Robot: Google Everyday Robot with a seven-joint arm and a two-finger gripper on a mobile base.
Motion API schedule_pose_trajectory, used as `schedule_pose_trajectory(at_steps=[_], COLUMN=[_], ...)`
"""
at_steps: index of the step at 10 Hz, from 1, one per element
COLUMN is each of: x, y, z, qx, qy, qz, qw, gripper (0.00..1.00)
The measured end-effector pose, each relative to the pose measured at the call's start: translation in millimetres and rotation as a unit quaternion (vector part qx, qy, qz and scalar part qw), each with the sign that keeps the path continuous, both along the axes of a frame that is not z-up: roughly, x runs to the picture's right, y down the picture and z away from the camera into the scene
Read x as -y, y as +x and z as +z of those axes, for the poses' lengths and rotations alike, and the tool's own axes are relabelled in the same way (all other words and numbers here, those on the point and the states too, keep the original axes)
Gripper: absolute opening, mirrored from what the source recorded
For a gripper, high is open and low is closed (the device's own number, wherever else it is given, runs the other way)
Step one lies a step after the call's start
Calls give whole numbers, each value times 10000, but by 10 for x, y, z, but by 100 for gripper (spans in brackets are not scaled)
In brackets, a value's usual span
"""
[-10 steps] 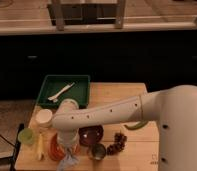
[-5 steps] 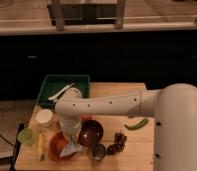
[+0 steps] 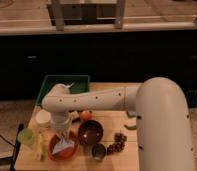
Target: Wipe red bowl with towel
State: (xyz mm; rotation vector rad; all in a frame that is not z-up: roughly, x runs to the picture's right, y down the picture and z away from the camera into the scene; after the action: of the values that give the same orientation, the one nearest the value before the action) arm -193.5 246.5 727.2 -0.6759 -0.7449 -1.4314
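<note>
The red bowl [image 3: 56, 153] sits near the front left of the wooden table. A pale towel [image 3: 63, 146] lies inside it, drawn up to a point under my gripper [image 3: 62, 137]. The gripper hangs straight down from the white arm [image 3: 97, 100], right over the bowl, and is shut on the top of the towel. The wrist hides most of the fingers.
A dark bowl [image 3: 90, 132] stands right of the red bowl, with a small metal cup [image 3: 98, 151] and grapes [image 3: 117, 144] beyond. An orange [image 3: 85, 115], white cup [image 3: 43, 118], green cup [image 3: 26, 136] and yellow fruit [image 3: 39, 148] crowd close. A green tray [image 3: 81, 84] sits behind.
The gripper carried the towel from the bowl's front edge into the bowl, swung slightly right, then back left. The bowl has stayed in place.
</note>
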Motion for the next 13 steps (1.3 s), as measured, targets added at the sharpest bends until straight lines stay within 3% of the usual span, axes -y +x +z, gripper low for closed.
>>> schedule_pose_trajectory(at_steps=[2,5,9,13], x=[-175,-364,-461,-288], y=[-137,-129,217,487], z=[-108,-183,-256,-191], qx=[182,277,188,15], qy=[-69,-157,-187,-134], qz=[-347,-577,-514,-237], qw=[9992,9978,9983,9996], gripper=[2,2,2,2])
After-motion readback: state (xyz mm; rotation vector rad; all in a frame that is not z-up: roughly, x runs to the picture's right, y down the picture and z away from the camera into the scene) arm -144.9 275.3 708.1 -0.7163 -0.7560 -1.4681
